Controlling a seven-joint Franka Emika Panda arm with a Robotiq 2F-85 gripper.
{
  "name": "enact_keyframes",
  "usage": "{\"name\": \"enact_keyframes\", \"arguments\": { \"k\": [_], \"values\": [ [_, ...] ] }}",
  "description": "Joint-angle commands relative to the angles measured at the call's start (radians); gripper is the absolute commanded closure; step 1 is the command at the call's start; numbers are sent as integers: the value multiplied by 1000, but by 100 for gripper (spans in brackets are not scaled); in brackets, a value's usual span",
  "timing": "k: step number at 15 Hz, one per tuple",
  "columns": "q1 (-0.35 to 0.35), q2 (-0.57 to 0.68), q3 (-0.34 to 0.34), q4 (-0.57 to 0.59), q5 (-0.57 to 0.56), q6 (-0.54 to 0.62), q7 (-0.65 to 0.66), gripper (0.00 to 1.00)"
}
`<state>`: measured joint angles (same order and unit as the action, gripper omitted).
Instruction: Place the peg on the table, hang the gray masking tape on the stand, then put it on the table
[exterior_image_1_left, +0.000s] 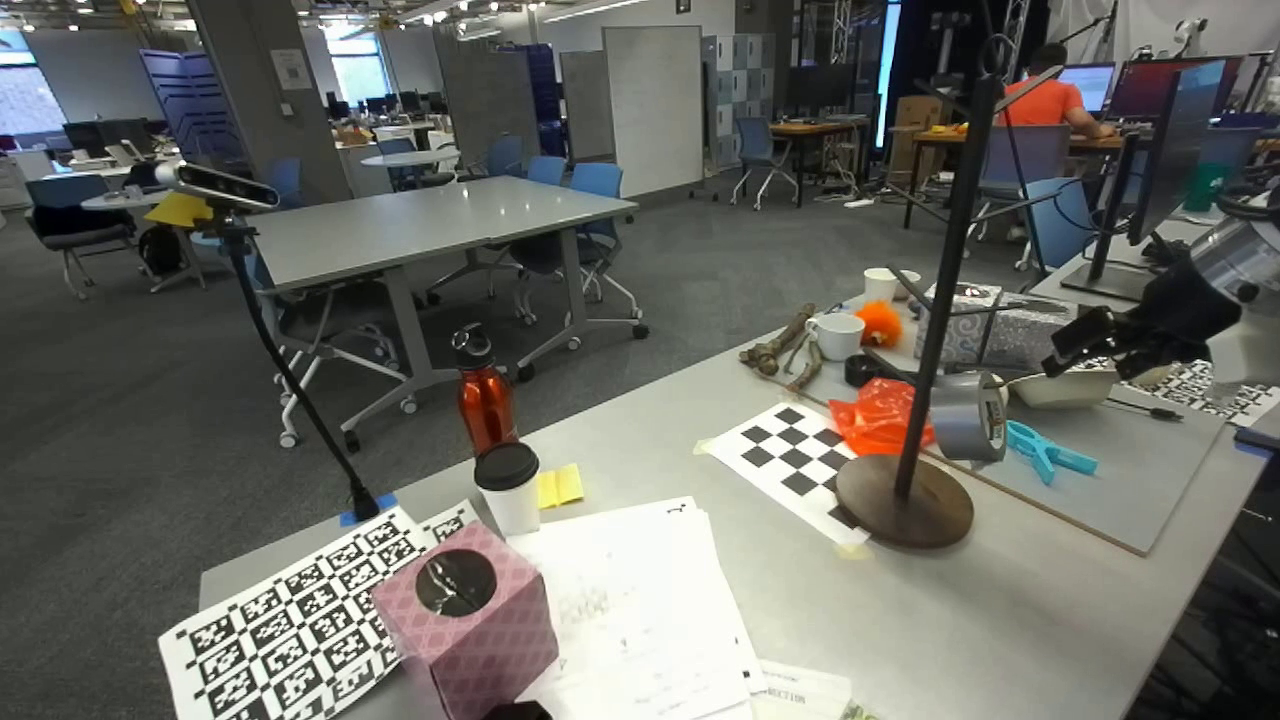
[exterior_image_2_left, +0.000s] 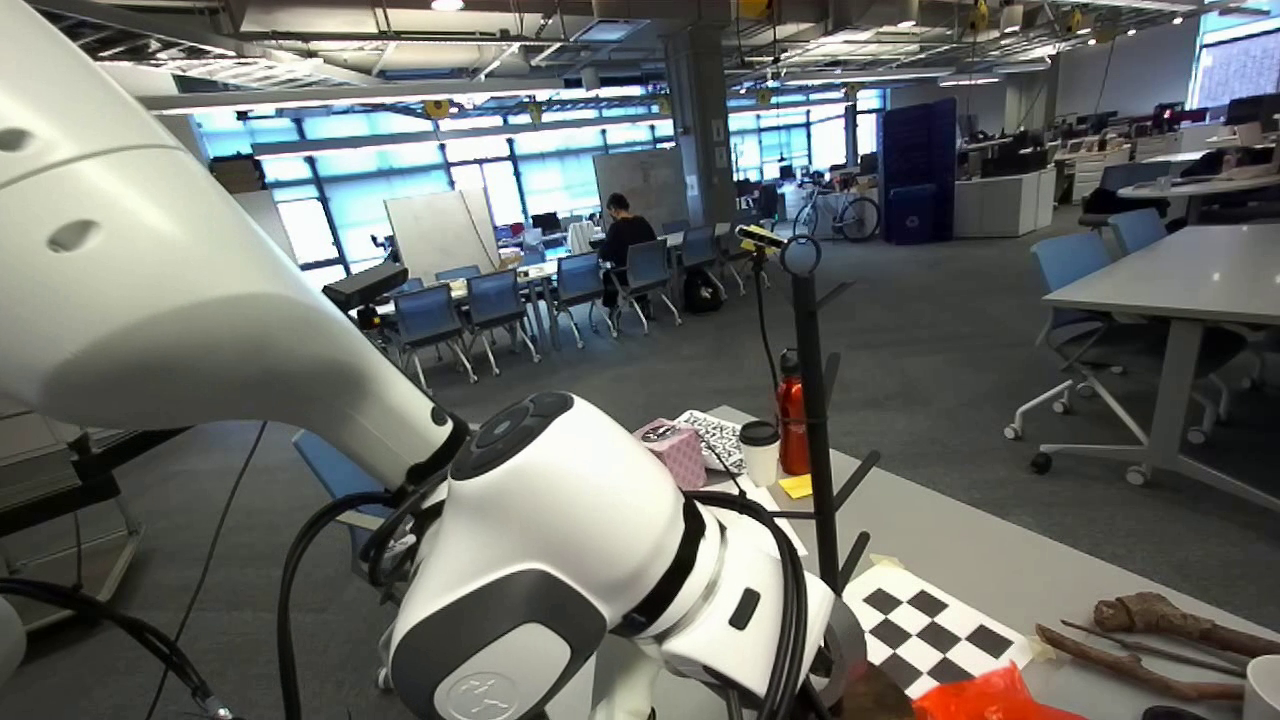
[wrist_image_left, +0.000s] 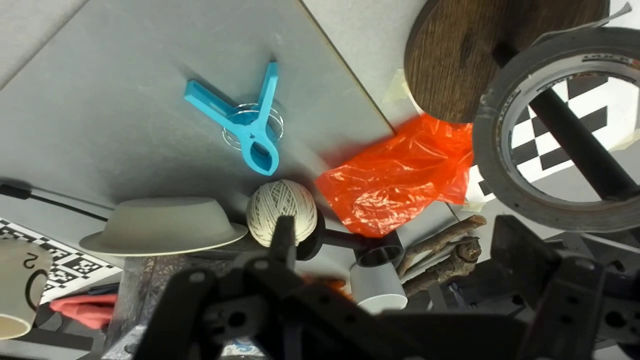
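tape (exterior_image_1_left: 963, 417) hangs on the stand (exterior_image_1_left: 944, 290), tool (wrist_image_left: 395, 225) spread wide.

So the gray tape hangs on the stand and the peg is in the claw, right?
No: the wrist view shows the peg lying on the gray mat, not in the open claw. The gray tape does hang on the stand.

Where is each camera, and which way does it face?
Exterior view: near the pink tissue box, facing across the table; gripper and wrist at right.
Exterior view: by the white arm, looking past it toward the stand; no gripper discernible.
Wrist view: behind the open fingers, looking down at blue spring clamp and gray tape.
Both exterior views share the stand and red bottle.
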<state>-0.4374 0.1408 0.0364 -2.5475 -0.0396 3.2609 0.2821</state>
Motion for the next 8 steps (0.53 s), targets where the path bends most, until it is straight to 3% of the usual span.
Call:
{"name": "enact_keyframes", "arguments": {
  "k": [1, 5, 6, 8],
  "values": [
    [20, -112, -7, -83, -20, -31, -25, 0],
    [33, -189, 2, -138, -30, -28, -36, 0],
    [121, -206, -65, -149, 37, -28, -93, 0],
    [155, -235, -83, -166, 42, -31, -121, 0]
  ]
}}
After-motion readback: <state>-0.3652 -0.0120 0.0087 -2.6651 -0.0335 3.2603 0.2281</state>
